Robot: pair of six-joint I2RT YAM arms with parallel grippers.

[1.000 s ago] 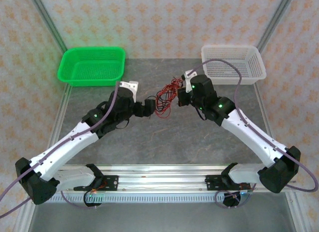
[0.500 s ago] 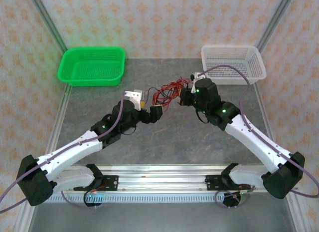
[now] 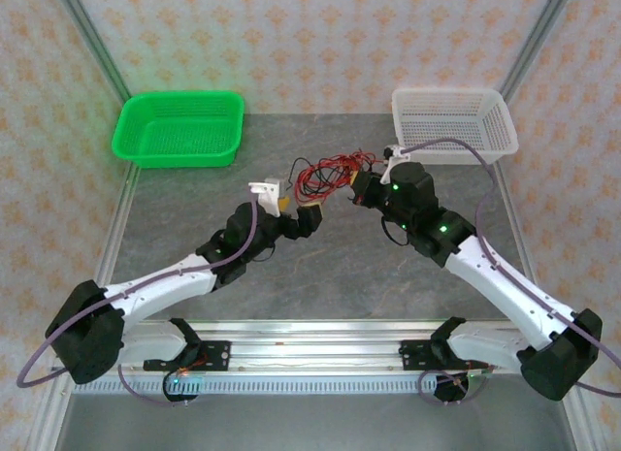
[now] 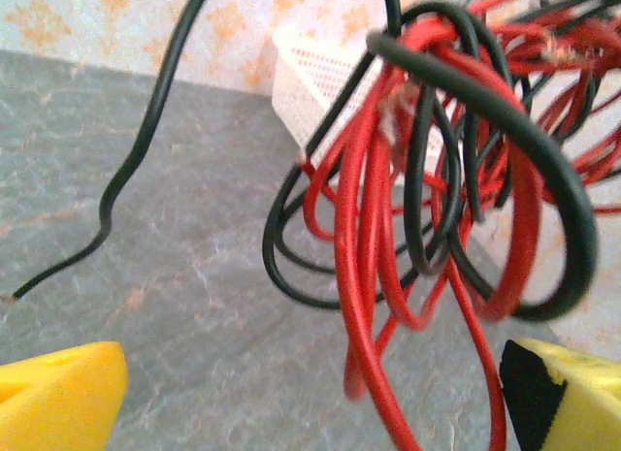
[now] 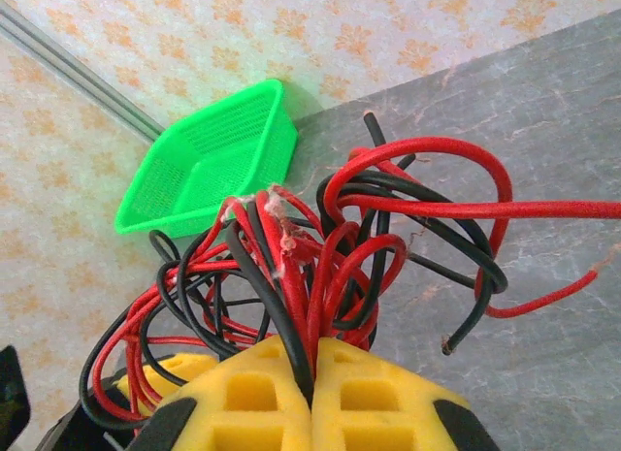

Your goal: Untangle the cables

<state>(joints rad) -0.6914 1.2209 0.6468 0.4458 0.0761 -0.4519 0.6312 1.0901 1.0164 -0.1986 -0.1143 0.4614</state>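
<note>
The cables (image 3: 325, 177) are a tangled bunch of thin red and black wires held up over the middle of the table. My right gripper (image 3: 361, 187) is shut on the bunch; in the right wrist view its yellow fingers (image 5: 243, 398) pinch a black and a red strand while the cables (image 5: 330, 247) fan out beyond them. My left gripper (image 3: 297, 210) is open just left of and under the bunch. In the left wrist view, red loops of the cables (image 4: 427, 179) dangle between the wide-apart fingertips (image 4: 58, 398), and nothing is gripped by the left gripper (image 4: 310, 407).
A green basket (image 3: 179, 128) stands at the back left and a white basket (image 3: 452, 123) at the back right. The white basket (image 4: 330, 78) sits right behind the hanging wires in the left wrist view. One loose black strand (image 4: 136, 160) hangs in the air above the grey tabletop.
The right gripper has carried the bunch a little up and toward the back. The left arm has swung lower and right, and its yellow fingers now stand fully apart beneath the wires.
</note>
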